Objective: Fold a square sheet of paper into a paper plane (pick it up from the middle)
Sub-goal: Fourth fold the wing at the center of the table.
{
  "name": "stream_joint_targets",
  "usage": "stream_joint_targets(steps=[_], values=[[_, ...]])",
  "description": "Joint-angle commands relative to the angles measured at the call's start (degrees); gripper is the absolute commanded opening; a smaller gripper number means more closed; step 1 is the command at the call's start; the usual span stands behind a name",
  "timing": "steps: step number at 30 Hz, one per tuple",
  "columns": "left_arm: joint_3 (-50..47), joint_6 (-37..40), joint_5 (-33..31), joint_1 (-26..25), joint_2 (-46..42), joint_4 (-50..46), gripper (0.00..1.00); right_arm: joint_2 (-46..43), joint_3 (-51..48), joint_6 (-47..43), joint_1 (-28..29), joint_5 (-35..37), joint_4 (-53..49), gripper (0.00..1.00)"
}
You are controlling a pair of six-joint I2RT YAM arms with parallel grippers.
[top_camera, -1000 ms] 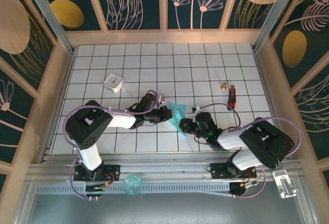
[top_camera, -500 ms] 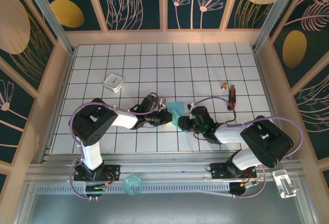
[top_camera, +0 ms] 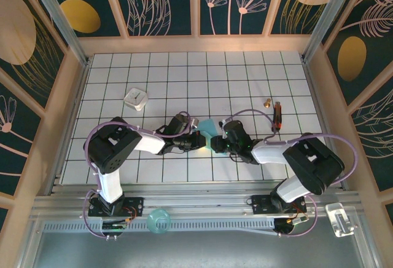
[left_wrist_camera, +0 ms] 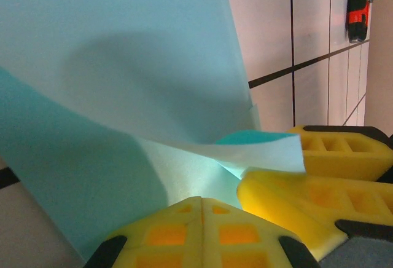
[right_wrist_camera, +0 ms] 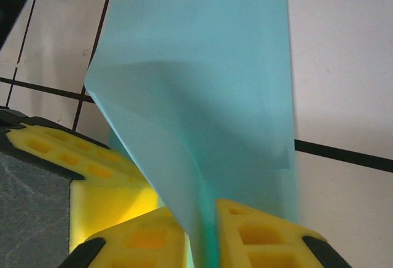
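The square sheet of paper [top_camera: 210,130] is partly folded and held off the worktop [top_camera: 245,77] near its middle, between the two arms. From above it shows as a narrow cyan strip. Its long axis runs roughly from the near edge toward the far edge, slightly slanted.

The left gripper [top_camera: 199,137] reaches the strip from its left side and the right gripper [top_camera: 218,142] from its right side. The two tips face each other just beside one another, with the paper between them, so neither arm is clearly nearer.

In the left wrist view, the left gripper [left_wrist_camera: 201,219] has its fingers [left_wrist_camera: 166,234] pressed fully together. The sheet's lower margin runs down into their seam, and we judge it pinched there. From that seam the paper rises up and away as a curved panel, and a loose flap lies across toward the opposing yellow fingers.

In the right wrist view, the right gripper [right_wrist_camera: 206,222] has its fingers [right_wrist_camera: 264,237] part open around the paper. The sheet stands upright out of the narrow gap between them, bowed to one side and not yet creased flat.

We judge that the coming move depends on this opposition. Both grippers sit at the lower edge of one upright panel, so any fold line will form along the strip's long axis, between the two tips. Pulling them apart unevenly risks tearing or skewing the crease.
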Motion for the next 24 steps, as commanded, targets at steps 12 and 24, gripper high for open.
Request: stream_joint_targets(steps=[12,24], values=[[-3.1,-4.0,-0.5,-0.3,2.1,4.9,0.02,-1.4,-6.7,3.9,-2.4,-3.5,14.5,0.07],[-3.8,-4.1,-0.9,-0.3,2.7,5.1,0.01,3.4,-12.9,16.9,-3.4,-6.9,30.8,0.08]])
